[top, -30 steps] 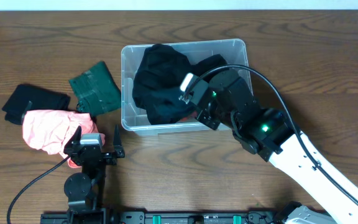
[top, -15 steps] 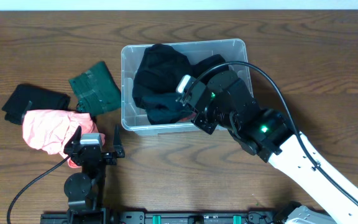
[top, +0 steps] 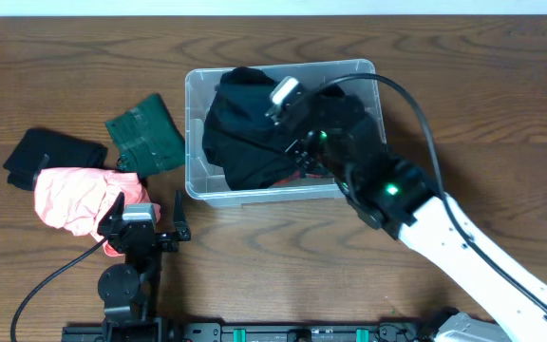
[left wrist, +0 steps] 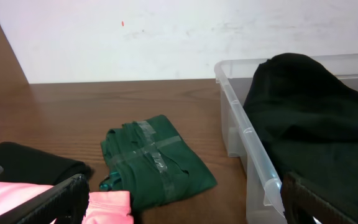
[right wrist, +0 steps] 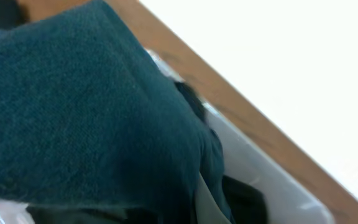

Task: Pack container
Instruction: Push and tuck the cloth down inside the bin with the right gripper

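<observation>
1. The table (top: 501,85) is dark brown wood and carries every item listed below.
2. The right arm (top: 463,256) has a white link that runs from the lower right corner up to a black wrist. The wrist leans over the container's near wall.
3. The container (top: 191,133) is a clear rectangular bin that stands upright at the table's far centre. In the left wrist view its rim (left wrist: 253,162) is on the right side.
4. A black garment (top: 240,133) is bunched up and fills the left and middle of the container. It rises above the rim, as the left wrist view confirms (left wrist: 316,124).
5. A pink garment (top: 74,198) lies crumpled on the table, well to the left of the container.
6. A dark green garment (top: 145,133) lies folded between the pink garment and the container. It is close to the bin's left wall without touching it (left wrist: 154,162).
7. A second black garment (top: 53,157) lies folded at the far left, and the pink garment overlaps its near edge.
8. The left gripper (top: 148,207) is near the front edge beside the pink garment. Its fingers (left wrist: 67,198) are spread wide and hold nothing.
9. The right gripper (top: 297,142) is above the container, against the black garment. Dark fabric fills the right wrist view, with the bin's clear wall (right wrist: 272,180) behind it. The fingers are clenched.
</observation>
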Robot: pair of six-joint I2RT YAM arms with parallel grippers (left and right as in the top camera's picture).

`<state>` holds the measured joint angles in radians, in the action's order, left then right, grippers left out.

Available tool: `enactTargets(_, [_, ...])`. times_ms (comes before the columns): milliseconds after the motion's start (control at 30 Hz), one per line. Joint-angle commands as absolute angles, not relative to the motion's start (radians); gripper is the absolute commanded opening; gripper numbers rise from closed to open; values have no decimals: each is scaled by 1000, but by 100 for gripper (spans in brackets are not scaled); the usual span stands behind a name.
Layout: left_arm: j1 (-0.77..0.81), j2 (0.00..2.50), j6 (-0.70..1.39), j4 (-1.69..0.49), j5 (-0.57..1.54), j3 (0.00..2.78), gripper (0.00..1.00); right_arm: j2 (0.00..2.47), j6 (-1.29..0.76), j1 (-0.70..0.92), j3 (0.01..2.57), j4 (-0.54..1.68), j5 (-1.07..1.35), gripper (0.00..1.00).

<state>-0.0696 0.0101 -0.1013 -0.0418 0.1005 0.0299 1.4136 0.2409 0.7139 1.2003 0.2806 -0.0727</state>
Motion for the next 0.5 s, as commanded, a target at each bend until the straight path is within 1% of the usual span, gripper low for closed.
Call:
enactTargets(0, [-73,4,-93,-59,107,4,98,1494,213,750,1216,272,-17,1])
enactTargets(233, [-73,4,-93,-59,107,4,98,1617,222,820,1216,315,10,1])
enactTargets(400, [-73,4,-93,-59,107,4,98,1613,263,867,1216,355,26,2])
enactTargets(433, [-73,4,-93,-59,107,4,98,1605,268,873,1216,352,26,9])
enactTargets(467, [-73,4,-93,-59,107,4,98,1594,271,878,1216,350,25,26])
